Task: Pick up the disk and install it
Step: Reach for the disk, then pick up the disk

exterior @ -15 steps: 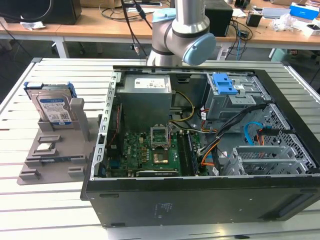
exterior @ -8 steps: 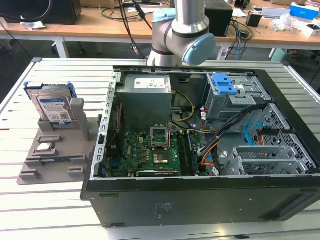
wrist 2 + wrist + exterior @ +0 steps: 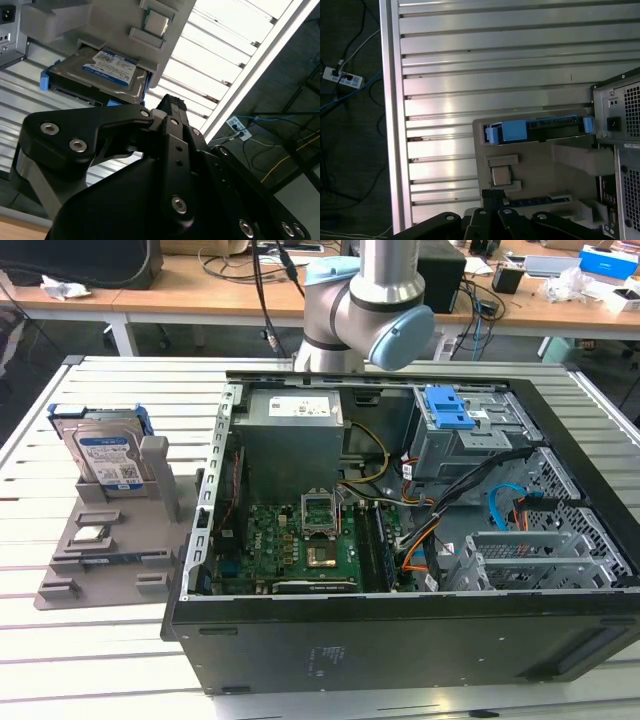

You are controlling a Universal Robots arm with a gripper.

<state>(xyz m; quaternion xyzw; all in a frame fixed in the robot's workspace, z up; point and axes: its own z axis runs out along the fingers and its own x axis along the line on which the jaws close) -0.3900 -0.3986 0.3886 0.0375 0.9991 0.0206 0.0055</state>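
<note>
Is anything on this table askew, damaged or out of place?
Nothing stands out. The disk stands on edge in its grey holder, beside the open computer case; the small chip lies flat on the holder. No damage or spill shows.

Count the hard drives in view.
1. The silver-grey metal hard drive with a blue plastic frame stands upright in the grey plastic holder, on the exterior view's left of the open black computer case. Others may hide inside it.
</note>
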